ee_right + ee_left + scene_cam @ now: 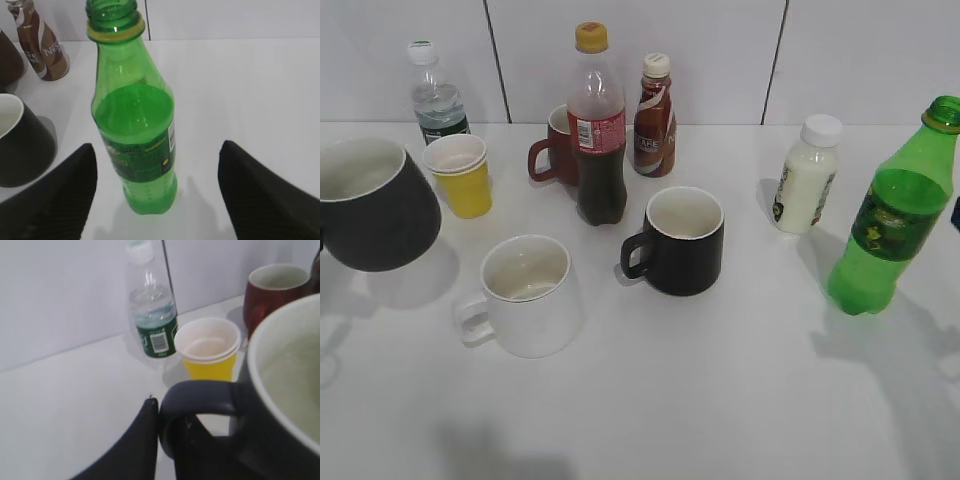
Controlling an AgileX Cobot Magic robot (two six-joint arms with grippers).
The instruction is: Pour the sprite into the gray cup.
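Sprite bottle (134,130), uncapped at centre frame between wide-apart right gripper (152,200) fingers, could be tipped; gray cup (370,205) handle clamped by left gripper (165,440).

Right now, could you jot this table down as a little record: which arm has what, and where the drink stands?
left gripper: shut on gray cup handle, cup lifted, tilted
right gripper: open, fingers either side of sprite, not touching
sprite: uncapped, about half full, on table
poured yet: no, cup looks empty
other mugs: white mug, black mug
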